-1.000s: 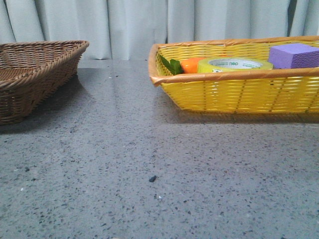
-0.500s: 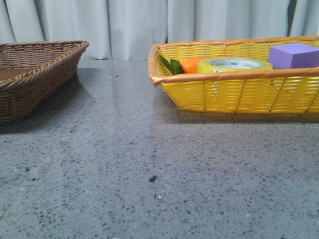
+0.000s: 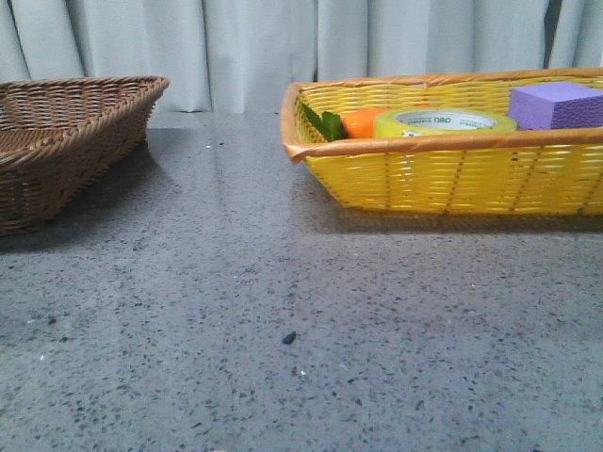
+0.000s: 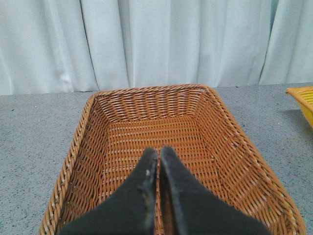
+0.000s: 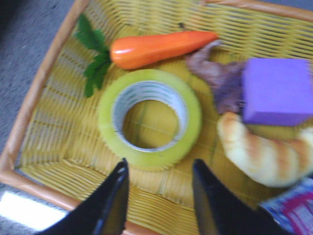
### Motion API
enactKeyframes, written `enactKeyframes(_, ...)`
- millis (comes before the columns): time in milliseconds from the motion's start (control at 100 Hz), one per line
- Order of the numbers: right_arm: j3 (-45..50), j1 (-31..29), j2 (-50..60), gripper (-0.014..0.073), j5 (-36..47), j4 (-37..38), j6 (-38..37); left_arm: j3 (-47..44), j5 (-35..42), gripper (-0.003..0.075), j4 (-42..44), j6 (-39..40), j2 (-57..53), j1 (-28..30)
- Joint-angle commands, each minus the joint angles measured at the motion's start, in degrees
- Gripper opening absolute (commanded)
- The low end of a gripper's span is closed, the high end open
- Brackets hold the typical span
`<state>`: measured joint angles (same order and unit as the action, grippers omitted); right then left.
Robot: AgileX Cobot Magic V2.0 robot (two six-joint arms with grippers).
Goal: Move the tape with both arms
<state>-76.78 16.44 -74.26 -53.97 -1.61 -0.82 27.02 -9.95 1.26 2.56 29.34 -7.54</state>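
Note:
The yellow tape roll (image 3: 445, 123) lies flat in the yellow basket (image 3: 452, 179) at the back right, between an orange carrot (image 3: 363, 122) and a purple block (image 3: 558, 104). In the right wrist view the tape (image 5: 149, 119) lies flat, and my right gripper (image 5: 159, 166) hangs open above the basket's near wall, just short of the roll, empty. In the left wrist view my left gripper (image 4: 159, 152) is shut and empty above the brown wicker basket (image 4: 78, 147). Neither gripper shows in the front view.
The brown wicker basket (image 3: 66, 141) stands at the back left. Beside the tape in the yellow basket (image 5: 44, 127) lie the carrot (image 5: 156, 48), the purple block (image 5: 276, 91), a croissant (image 5: 264, 152) and a brownish item (image 5: 215, 73). A small dark speck (image 3: 288, 337) lies on the grey table.

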Motion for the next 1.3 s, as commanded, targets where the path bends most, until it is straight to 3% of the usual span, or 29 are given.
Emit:
enactKeyframes(0, -7.5, 2.6, -4.9, 0.0331, -2.4, 0.0, 0.4, 2.1, 4.2, -0.0021, -0.1, 0.4, 0.6, -0.1)
enactKeyframes(170, -17.1, 6.1, -15.5, 0.0331, -10.7, 0.0, 0.4, 2.1, 4.2, -0.0021, -0.1, 0.4, 0.6, -0.1)
enactKeyframes(380, -23.6, 7.3, -24.6, 0.033, -14.3, 0.0, 0.4, 2.1, 4.2, -0.0021, -0.1, 0.4, 0.6, -0.1)
enactKeyframes(1290, -24.2, 5.1, -33.0, 0.0327, -15.0, 2.1, 0.4, 2.1, 6.0, -0.0021, -0.1, 0.4, 0.6, -0.1)
